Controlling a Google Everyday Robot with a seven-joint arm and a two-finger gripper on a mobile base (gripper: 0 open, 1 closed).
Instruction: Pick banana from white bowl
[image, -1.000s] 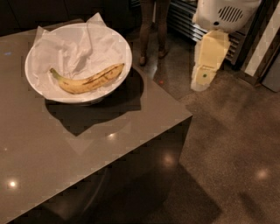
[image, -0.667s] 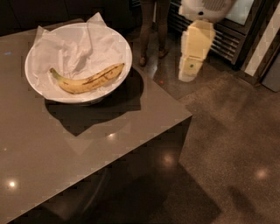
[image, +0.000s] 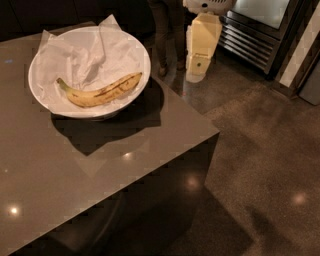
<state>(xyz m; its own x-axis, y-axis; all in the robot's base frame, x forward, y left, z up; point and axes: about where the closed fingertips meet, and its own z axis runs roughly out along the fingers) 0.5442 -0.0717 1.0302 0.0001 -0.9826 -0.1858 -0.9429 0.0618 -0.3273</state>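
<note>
A yellow banana with brown streaks lies on crumpled white paper in the white bowl. Its greenish stem points left and its dark tip points right. The bowl stands on the far part of the brown table. My gripper, cream-coloured under a white wrist, hangs at the top of the view. It is off the table, to the right of the bowl and beyond its rim, and clear of the banana.
The table's right corner drops to a polished concrete floor. A person's legs stand behind the bowl, next to the gripper. A metal slatted appliance stands at the back right.
The gripper has moved left and up in the view, closer to the bowl. The banana and bowl have not moved.
</note>
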